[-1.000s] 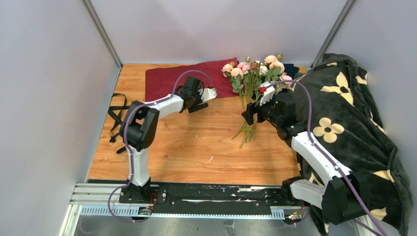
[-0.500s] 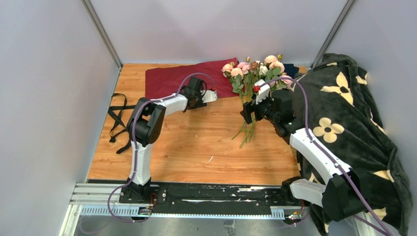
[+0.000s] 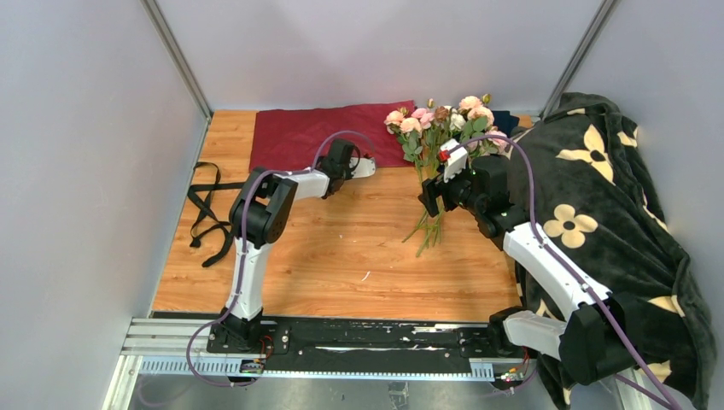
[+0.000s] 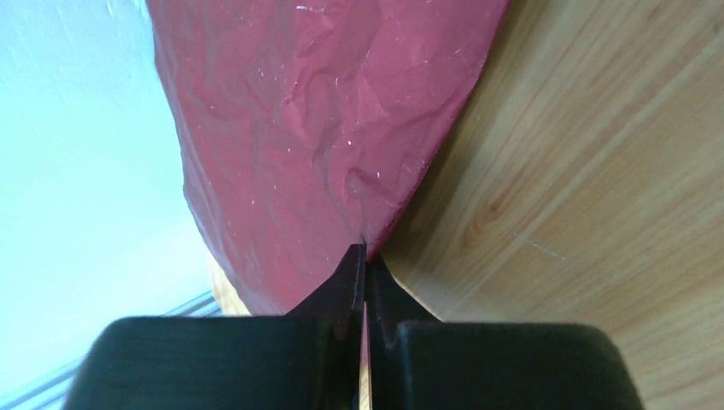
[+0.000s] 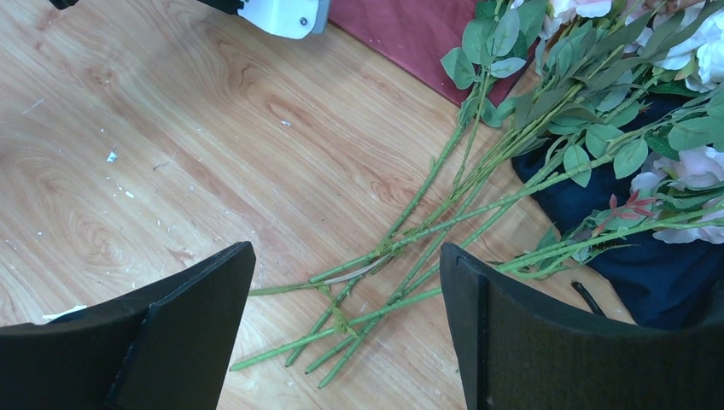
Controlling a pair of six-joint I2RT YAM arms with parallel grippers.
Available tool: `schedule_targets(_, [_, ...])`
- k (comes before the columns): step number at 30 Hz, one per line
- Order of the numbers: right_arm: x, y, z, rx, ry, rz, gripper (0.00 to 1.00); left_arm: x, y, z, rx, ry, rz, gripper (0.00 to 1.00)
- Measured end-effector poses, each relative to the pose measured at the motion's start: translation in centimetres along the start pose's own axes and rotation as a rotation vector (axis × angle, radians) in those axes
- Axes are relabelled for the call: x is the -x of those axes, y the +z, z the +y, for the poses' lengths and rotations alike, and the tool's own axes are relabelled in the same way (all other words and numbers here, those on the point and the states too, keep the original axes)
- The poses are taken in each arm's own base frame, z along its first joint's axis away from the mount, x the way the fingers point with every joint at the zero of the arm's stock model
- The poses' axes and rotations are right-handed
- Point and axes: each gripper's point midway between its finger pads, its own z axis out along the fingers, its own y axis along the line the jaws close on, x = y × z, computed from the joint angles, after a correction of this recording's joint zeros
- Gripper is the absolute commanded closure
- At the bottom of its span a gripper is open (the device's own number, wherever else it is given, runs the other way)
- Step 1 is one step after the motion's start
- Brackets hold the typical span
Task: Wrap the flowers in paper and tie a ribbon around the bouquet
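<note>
Wooden table (image 3: 341, 256), left gripper (image 4: 365, 254) closed, apparently pinching the paper (image 3: 299, 137) at upper centre, right gripper (image 5: 346, 256) gaping wide above the flowers (image 3: 440, 124).

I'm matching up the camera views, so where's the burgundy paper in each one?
Top external: the paper lies along the far edge of the table, left of the flowers.
Left wrist: it fills the upper middle, its edge pinched in the left end effector.
Right wrist: a strip at top centre.
Shared landmark: the wooden table.
</note>
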Motion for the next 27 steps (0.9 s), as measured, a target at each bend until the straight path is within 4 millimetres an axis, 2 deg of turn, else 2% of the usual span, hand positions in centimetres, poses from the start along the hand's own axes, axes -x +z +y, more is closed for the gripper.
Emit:
schedule_targets(6, [-0.1, 0.0, 0.0, 0.002, -0.001, 0.003, 0.14, 0.1, 0.0, 1.2, 0.054, -0.054, -0.013, 1.00])
schedule_targets(10, [-0.3, -0.1, 0.1, 0.004, 0.004, 0.014, 0.14, 0.0, -1.2, 3.3, 0.099, -0.087, -0.022, 1.00])
schedule_targets(18, [0.2, 0.0, 0.8, 0.026, 0.075, 0.002, 0.16, -2.3, -8.2, 7.8, 0.100, -0.119, -0.026, 1.00])
schedule_targets(23, [0.9, 1.8, 1.3, 0.047, 0.170, -0.001, 0.20, -3.7, -12.1, 8.1, 0.031, -0.110, -0.005, 1.00])
schedule_targets(27, [0.3, 4.3, 1.9, 0.057, 0.223, 0.057, 0.24, -3.8, -14.9, 8.5, -0.004, -0.126, -0.013, 1.00])
